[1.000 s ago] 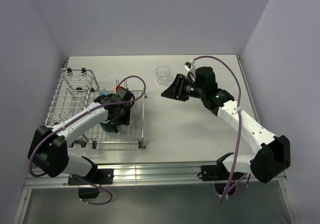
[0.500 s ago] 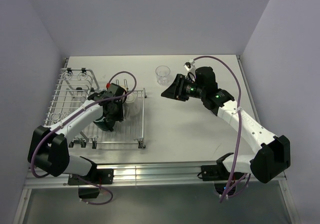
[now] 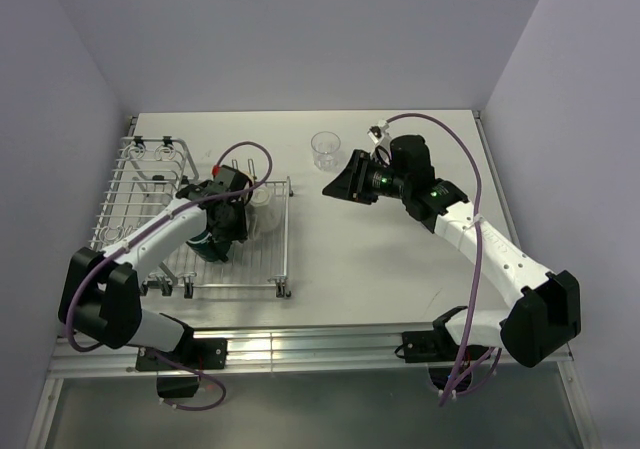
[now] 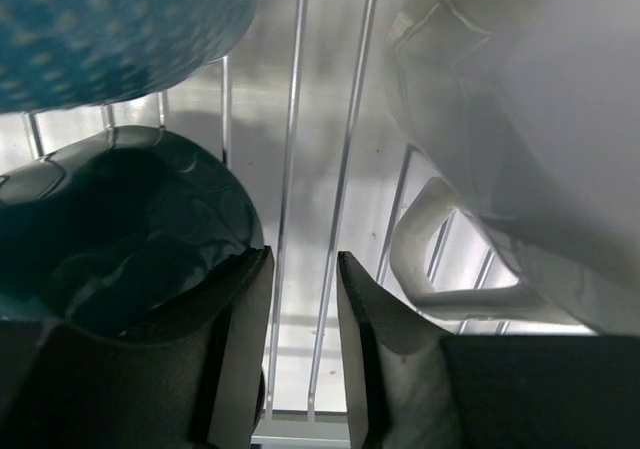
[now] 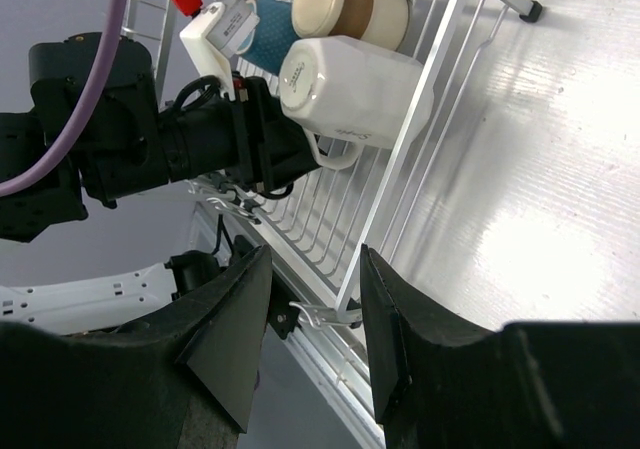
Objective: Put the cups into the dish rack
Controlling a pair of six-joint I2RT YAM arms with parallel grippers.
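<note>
The silver wire dish rack (image 3: pixel 130 201) stands at the left. My left gripper (image 3: pixel 228 231) hangs low inside it, open with a narrow gap and empty (image 4: pixel 303 341). The dark teal mug (image 4: pixel 120 229) rests just left of its left finger and also shows in the top view (image 3: pixel 205 247). The white mug (image 4: pixel 520 119) lies on its side to the right, and the light blue mug (image 4: pixel 110 29) is beyond. The right wrist view shows the brown metal-lined cup (image 5: pixel 355 4) beside them. The clear glass tumbler (image 3: pixel 325 151) stands on the table. My right gripper (image 3: pixel 338 184) is open just right of it. The lavender cup is out of view.
The rack's right rim (image 5: pixel 420 159) lies between the two arms. The table (image 3: pixel 400 259) is white, with walls close at the left, the back and the right. The left arm's cable (image 3: pixel 250 154) loops above the rack.
My left gripper has moved a little back and to the left inside the rack, apart from the dark teal mug. The right arm has not moved.
</note>
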